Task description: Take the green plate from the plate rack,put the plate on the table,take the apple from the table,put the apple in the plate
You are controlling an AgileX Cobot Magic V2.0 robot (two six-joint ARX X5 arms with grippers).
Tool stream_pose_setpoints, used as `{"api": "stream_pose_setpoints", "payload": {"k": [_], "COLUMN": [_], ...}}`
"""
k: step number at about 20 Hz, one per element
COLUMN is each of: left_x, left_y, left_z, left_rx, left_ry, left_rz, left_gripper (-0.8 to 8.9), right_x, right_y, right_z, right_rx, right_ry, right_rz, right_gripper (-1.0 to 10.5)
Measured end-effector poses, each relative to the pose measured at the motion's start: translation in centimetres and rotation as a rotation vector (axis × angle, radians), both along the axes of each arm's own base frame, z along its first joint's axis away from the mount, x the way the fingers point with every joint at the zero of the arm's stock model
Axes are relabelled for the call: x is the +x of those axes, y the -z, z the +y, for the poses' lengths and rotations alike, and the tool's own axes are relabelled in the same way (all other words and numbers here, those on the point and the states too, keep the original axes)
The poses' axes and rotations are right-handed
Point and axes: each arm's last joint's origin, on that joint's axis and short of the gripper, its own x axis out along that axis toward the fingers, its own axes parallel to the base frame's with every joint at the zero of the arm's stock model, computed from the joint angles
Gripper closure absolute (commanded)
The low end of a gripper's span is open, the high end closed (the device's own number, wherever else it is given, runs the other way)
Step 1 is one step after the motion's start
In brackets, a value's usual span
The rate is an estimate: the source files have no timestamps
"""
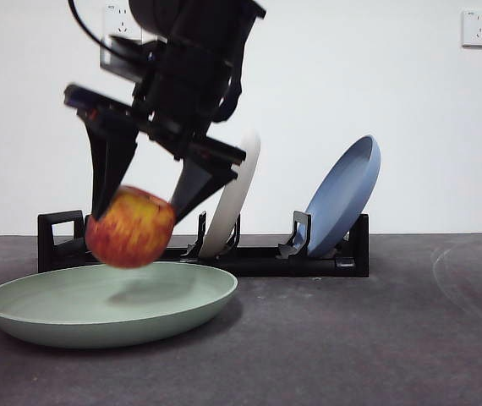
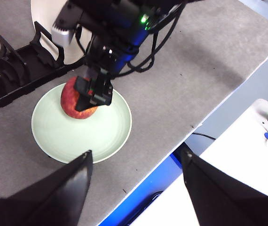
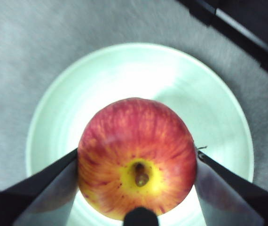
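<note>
The green plate [image 1: 106, 306] lies flat on the grey table [image 1: 376, 338], in front of the black plate rack [image 1: 258, 254]. My right gripper [image 1: 139, 207] is shut on the red and yellow apple [image 1: 130, 227] and holds it a little above the plate's middle. The right wrist view shows the apple [image 3: 137, 160] pinched between both jaws with the plate [image 3: 218, 108] beneath it. My left gripper [image 2: 136, 165] is open and empty, high up at the table's near edge, looking down on the plate [image 2: 106, 136], the apple [image 2: 73, 101] and the rack [image 2: 16, 70].
A cream-white plate [image 1: 237, 196] and a blue plate [image 1: 347, 196] lean in the rack's slots behind the green plate. The table's edge [image 2: 204, 120] runs close to the plate on the left gripper's side, with a white surface beyond it.
</note>
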Motion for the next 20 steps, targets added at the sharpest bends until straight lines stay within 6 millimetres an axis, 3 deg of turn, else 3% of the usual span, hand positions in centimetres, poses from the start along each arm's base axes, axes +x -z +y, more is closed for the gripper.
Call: {"api": "stream_pose_setpoints", "payload": {"k": [6,11,15,16,20], "left_x": [0.0,0.0,0.0,0.0,0.0], "left_y": [0.0,0.0,0.0,0.0,0.0], "left_z": [0.0,0.0,0.0,0.0,0.0], "left_rx": [0.000,0.000,0.001,0.000,0.001], "left_ry": [0.000,0.000,0.000,0.000,0.000], "left_rz": [0.000,0.000,0.000,0.000,0.000], "left_gripper": [4.98,4.98,4.98,4.98,4.98], "right_x": [0.5,0.5,0.5,0.5,0.5], "right_y": [2.7,2.7,2.7,2.7,2.7], "right_z": [0.5,0.5,0.5,0.5,0.5], "right_rx": [-0.066,-0.064,-0.062,-0.060,-0.057], "right_ry": [0.013,0.013,0.020,0.030,0.049], "right_rz": [0.023,0.021,0.024,0.028,0.039], "right_gripper": [9.6,9.3,4.0,3.4,3.4]}}
